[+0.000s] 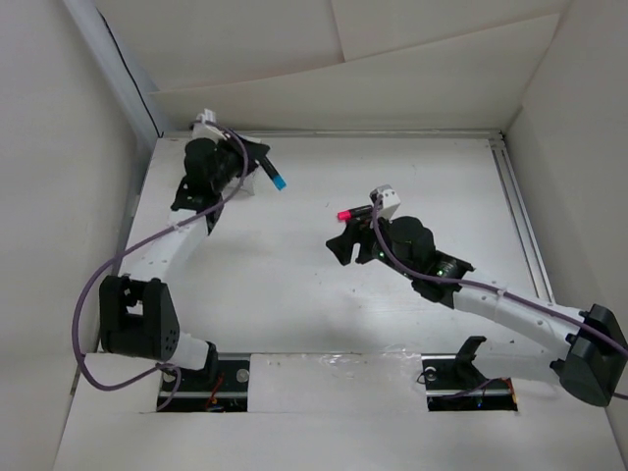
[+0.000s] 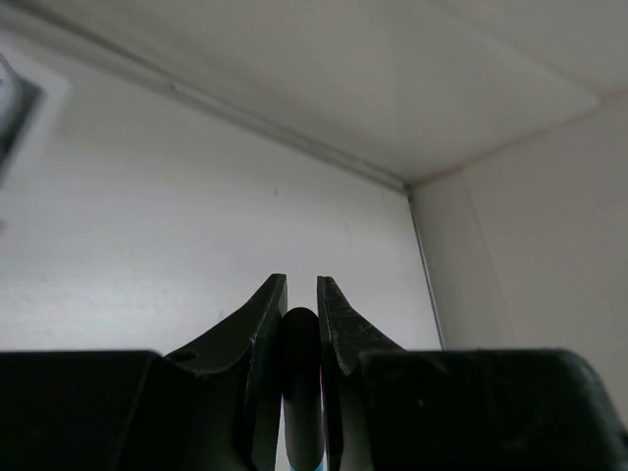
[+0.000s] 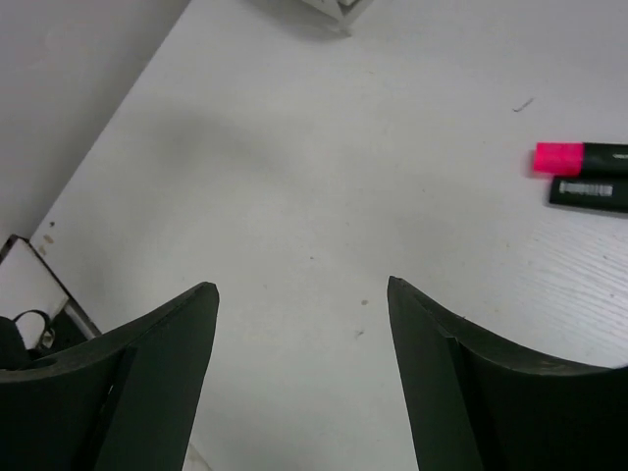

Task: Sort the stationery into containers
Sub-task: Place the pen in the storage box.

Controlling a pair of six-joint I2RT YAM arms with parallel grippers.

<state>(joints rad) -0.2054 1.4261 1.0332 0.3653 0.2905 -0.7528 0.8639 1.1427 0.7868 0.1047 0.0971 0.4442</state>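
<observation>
From overhead you see both arms at once. Your left arm runs up the left side of the surface (image 1: 294,304) to the far-left corner, and the left gripper (image 1: 263,169) turns back toward the middle. The blue-ended marker (image 1: 278,182) sticks out of it, coloured tip leading. Your right arm stretches from the near-right base across to the centre. The right gripper (image 1: 340,245) points left there, with the pink-ended marker (image 1: 345,213) lying on the surface just at its far side.

The left wrist view shows the grip that the overhead view hides. The left gripper (image 2: 301,287) is clamped tight, its two fingers pressed against the black barrel of the blue-ended marker (image 2: 300,378), which runs lengthwise between them. This camera looks low across the surface toward the far wall and a corner.

The right wrist view shows that the right gripper (image 3: 302,287) stands wide apart with only bare surface between its fingers, so it holds nothing. Off to its right lies the pink-ended marker (image 3: 579,157). Just beside it is a second black pen (image 3: 589,189) with a white label, which you cannot pick out from above. At the top edge of this view is a white corner (image 3: 339,8), cut off too much to tell what it is.
</observation>
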